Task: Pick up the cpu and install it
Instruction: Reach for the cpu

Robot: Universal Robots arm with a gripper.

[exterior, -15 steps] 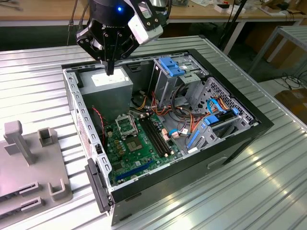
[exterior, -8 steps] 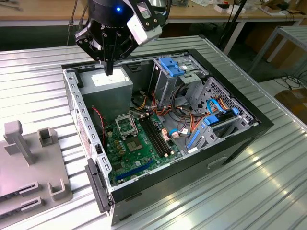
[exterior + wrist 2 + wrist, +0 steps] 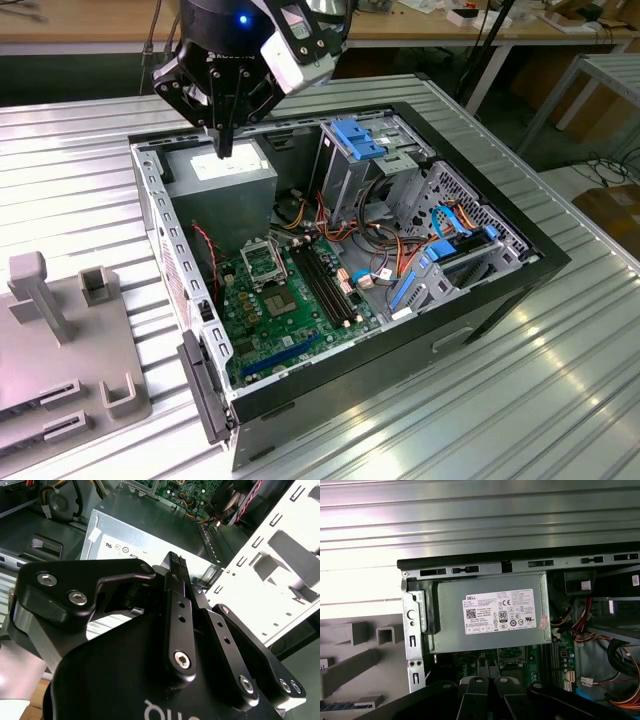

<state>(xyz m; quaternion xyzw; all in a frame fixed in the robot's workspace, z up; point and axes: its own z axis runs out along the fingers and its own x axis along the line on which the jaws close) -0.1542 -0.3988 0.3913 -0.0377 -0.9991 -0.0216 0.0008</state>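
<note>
While its two black fingers (image 3: pixel 176 605) lie flat against each other, the clenched claw (image 3: pixel 225 148) points straight down and hangs above the top of the grey metal power-supply box with a white label (image 3: pixel 225 185). Whether anything thin is nipped between the tips cannot be told, and the cpu cannot be made out for sure. The hollow square metal socket frame (image 3: pixel 262 262), at five o'clock from the claw in the exterior view, is too small to show what lies inside it.

Open air surrounds the claw above the rim of the open black computer case (image 3: pixel 380 375). The case's perforated silver side wall (image 3: pixel 150 190) stands near at nine o'clock. The grey drive cage with blue plastic tabs (image 3: pixel 355 140) stands at three o'clock, well apart. Long black memory slots (image 3: pixel 325 285) run just beside the socket frame on the green motherboard (image 3: pixel 270 330). Outside the case, at eight o'clock, a grey plastic fixture with upright posts (image 3: pixel 60 330) rests on the ribbed aluminium table (image 3: pixel 560 400).

At twelve o'clock the arm's round black wrist with a blue light (image 3: pixel 240 18) sits upright over the fingers, its black linkages spread to either side, a white block (image 3: pixel 295 55) at its four o'clock.
</note>
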